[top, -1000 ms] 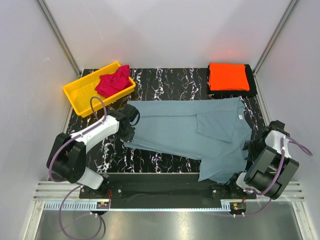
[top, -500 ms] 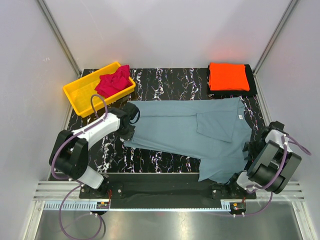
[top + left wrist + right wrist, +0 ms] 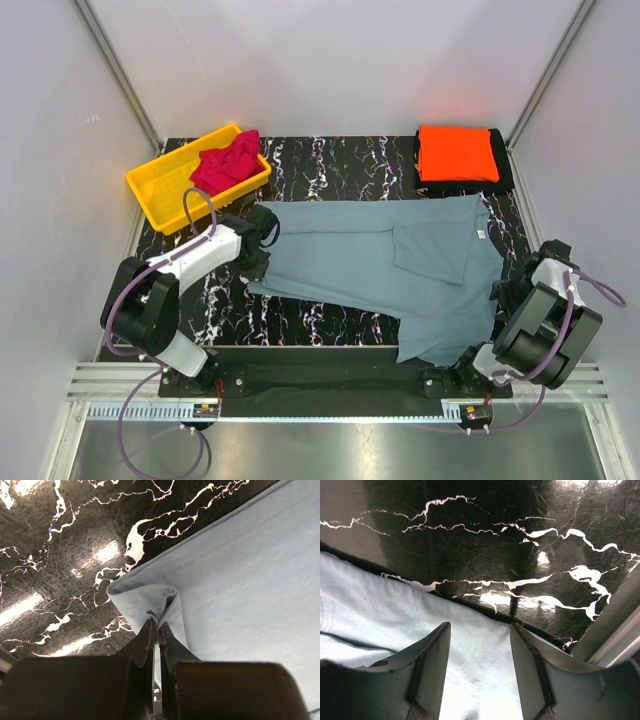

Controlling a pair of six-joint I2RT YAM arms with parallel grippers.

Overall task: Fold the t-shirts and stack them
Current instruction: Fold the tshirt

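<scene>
The grey-blue t-shirt (image 3: 390,270) lies spread across the black marbled table. My left gripper (image 3: 262,240) is shut on a bunched fold at the shirt's left edge (image 3: 150,602), low on the table. My right gripper (image 3: 505,290) is open, its jaws wide apart over the shirt's right edge (image 3: 465,645), with cloth between the fingers (image 3: 432,660). The orange t-shirt (image 3: 456,152) lies folded at the far right. The crimson t-shirt (image 3: 226,162) lies crumpled in the yellow bin.
The yellow bin (image 3: 165,185) stands at the far left corner. A black mat (image 3: 503,170) lies under the orange shirt. Grey walls close in both sides. A metal rail (image 3: 620,635) runs by the right gripper at the table's right edge.
The left gripper has barely moved at the shirt's left edge. The right arm has barely moved.
</scene>
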